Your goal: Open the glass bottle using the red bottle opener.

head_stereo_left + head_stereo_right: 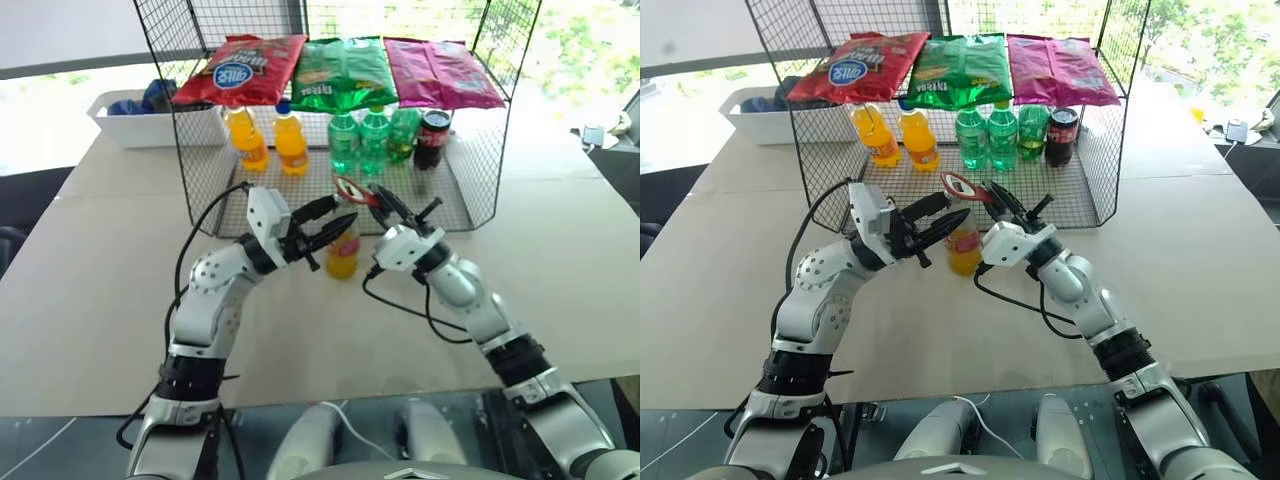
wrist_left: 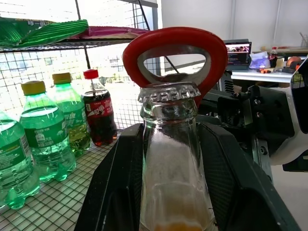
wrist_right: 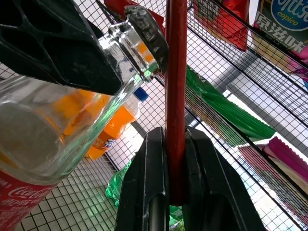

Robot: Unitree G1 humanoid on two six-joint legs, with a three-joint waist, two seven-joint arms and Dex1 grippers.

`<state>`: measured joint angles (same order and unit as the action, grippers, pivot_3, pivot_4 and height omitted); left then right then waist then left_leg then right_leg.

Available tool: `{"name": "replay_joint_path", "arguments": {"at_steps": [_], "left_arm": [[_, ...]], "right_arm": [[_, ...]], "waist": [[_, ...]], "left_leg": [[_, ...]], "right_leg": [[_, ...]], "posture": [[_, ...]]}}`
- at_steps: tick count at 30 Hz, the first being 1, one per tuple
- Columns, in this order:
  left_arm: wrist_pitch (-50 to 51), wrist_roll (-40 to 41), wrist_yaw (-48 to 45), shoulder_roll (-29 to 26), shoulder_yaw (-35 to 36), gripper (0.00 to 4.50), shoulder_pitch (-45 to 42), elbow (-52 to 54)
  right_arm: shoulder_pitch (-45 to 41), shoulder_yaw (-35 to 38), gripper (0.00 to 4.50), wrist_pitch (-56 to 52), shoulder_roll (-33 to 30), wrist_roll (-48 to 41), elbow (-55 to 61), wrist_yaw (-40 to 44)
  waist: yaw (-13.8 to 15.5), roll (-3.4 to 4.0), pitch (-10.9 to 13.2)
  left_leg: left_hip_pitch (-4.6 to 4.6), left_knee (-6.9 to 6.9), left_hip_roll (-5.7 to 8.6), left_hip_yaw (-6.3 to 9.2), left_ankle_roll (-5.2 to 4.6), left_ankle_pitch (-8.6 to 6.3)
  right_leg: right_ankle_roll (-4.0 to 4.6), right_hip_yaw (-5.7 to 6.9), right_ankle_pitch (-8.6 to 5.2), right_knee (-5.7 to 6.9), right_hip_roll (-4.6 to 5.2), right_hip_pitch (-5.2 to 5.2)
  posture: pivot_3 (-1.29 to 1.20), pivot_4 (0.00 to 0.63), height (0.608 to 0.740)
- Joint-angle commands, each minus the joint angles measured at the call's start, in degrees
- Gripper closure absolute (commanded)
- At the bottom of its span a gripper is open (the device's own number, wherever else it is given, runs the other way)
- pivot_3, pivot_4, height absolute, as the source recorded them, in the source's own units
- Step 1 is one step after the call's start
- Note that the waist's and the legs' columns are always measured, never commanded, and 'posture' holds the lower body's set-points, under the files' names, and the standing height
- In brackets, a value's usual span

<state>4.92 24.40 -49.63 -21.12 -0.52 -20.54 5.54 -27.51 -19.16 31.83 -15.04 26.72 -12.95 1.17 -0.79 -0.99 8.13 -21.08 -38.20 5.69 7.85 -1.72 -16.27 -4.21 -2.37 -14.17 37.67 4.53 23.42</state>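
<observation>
Pale table [image 1: 90,300] across the whole frame of the head views. Wire rack [image 1: 470,200] at upper centre, snack bags [image 1: 345,70] on its top shelf: red, green, magenta. White bin [image 1: 130,125] at upper left beside the rack. On the rack floor, two orange plastic bottles [image 1: 270,140], green plastic bottles [image 1: 360,140] and a dark cola bottle [image 1: 432,135] in a row.

Left gripper [image 1: 335,222] at centre frame, fingers [image 2: 115,192] clamped on either side of the glass bottle [image 1: 343,250], just below its neck. Bottle upright in front of the rack, yellow-orange drink in the lower part, crimped cap [image 2: 168,91] on the mouth.

Right gripper [image 1: 385,200] just right of the bottle top, fingers [image 3: 144,192] pressed together on the handle of the red bottle opener [image 1: 350,188]. In the left wrist view, oval ring head of the opener behind and above the cap, lower rim touching the cap's edge. In the right wrist view, flat red handle edge-on beside the cap.
</observation>
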Motion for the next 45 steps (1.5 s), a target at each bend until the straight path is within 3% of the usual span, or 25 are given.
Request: {"name": "replay_joint_path", "arguments": {"at_steps": [1, 12, 32, 45], "left_arm": [[1.17, -1.35, 0.66, -0.18, -1.16, 2.93, 0.12, -0.73], [1.31, -1.31, 0.91, 0.06, -1.39, 2.93, 1.73, 0.54], [0.94, -1.61, 1.22, 0.33, -1.46, 2.93, 1.36, -0.50], [0.34, -1.87, 1.29, 0.62, -1.84, 2.93, 1.24, -1.36]], "right_arm": [[-0.10, -2.12, 4.50, 2.54, 0.27, 1.28, -1.49, 0.93], [0.53, -2.01, 4.50, 2.18, -0.45, -0.63, -3.86, 3.93], [-3.26, -4.99, 4.50, 6.66, 1.65, 4.46, -11.50, 1.98], [-11.17, -1.63, 4.50, 11.08, -7.20, 6.44, -13.08, 1.65]], "waist": [[0.00, 0.00, 0.00], [0.00, 0.01, 0.00], [0.00, 0.03, -0.04], [0.00, 0.04, -0.02]], "left_leg": [[0.06, 0.00, -0.01, -0.01, 0.00, 0.00], [0.42, 0.02, -0.04, -0.04, -0.01, -0.01], [0.49, 0.04, -0.06, -0.05, 0.00, -0.01], [0.48, 0.12, -0.06, -0.04, 0.00, -0.01]], "right_leg": [[0.00, -0.01, 0.00, 0.00, -0.01, -0.04], [0.00, -0.05, 0.00, -0.02, -0.04, -0.36], [0.00, -0.05, 0.00, -0.03, -0.06, -0.41], [0.00, -0.04, -0.01, -0.09, -0.06, -0.40]], "posture": [[0.00, 0.150, 0.740], [0.00, 0.150, 0.740], [0.00, 0.150, 0.740], [0.00, 0.150, 0.740]]}}
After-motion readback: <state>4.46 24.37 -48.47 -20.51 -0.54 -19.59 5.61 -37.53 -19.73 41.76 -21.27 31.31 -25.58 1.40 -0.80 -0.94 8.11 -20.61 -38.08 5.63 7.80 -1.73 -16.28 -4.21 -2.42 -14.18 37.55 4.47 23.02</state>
